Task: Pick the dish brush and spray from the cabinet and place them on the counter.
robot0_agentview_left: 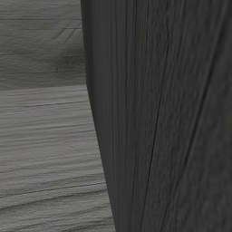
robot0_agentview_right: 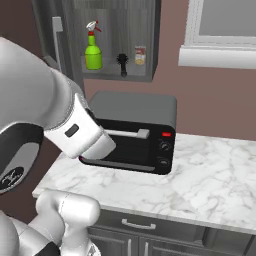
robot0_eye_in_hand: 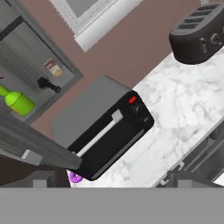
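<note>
Standing on the cabinet shelf [robot0_agentview_right: 112, 75]: one spray [robot0_agentview_right: 92, 47], one dish brush [robot0_agentview_right: 122, 64], one jar [robot0_agentview_right: 140, 55]; pincer [robot0_eye_in_hand: 111, 183] fingers apart.

Even, flat rendered light, no glare. Soft shade inside open grey wall cabinet [robot0_agentview_right: 117, 40]. Dark wood-grain panel [robot0_agentview_left: 163, 113] close to lens, smeared and blurry. Hand view sharp, rolled.
</note>
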Robot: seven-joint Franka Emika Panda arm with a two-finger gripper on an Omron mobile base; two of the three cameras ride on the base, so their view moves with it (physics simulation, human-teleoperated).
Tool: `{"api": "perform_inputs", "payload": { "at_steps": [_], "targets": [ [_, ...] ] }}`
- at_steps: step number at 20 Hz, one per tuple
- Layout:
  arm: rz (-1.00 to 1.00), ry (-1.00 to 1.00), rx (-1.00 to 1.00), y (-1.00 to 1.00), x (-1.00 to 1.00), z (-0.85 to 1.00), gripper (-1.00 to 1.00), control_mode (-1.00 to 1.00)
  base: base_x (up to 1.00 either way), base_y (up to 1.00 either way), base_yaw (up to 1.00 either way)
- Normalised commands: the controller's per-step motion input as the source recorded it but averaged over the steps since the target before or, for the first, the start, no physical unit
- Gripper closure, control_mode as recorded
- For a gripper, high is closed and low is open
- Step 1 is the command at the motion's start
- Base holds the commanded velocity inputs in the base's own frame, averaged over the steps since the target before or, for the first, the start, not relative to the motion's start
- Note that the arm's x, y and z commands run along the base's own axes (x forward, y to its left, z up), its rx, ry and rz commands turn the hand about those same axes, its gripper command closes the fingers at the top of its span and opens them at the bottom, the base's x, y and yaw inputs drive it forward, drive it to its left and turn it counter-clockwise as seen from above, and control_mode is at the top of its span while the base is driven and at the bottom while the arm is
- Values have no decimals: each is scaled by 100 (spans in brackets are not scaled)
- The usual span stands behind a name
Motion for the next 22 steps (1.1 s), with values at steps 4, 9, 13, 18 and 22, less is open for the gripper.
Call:
{"api": "perform_inputs", "payload": {
  "at_steps": [4, 9, 13, 18, 22],
  "targets": [
    [10, -7, 16, -19, 0, -3, -100, -100, 0, 0, 0],
    [11, -2, 18, -29, 4, 3, -100, -100, 0, 0, 0],
    [12, 0, 18, -20, 9, 2, -100, -100, 0, 0, 0],
    [10, -2, 12, -5, 3, 0, -100, -100, 0, 0, 0],
    [11, -4, 10, 0, 11, 0, -100, -100, 0, 0, 0]
  ]
}}
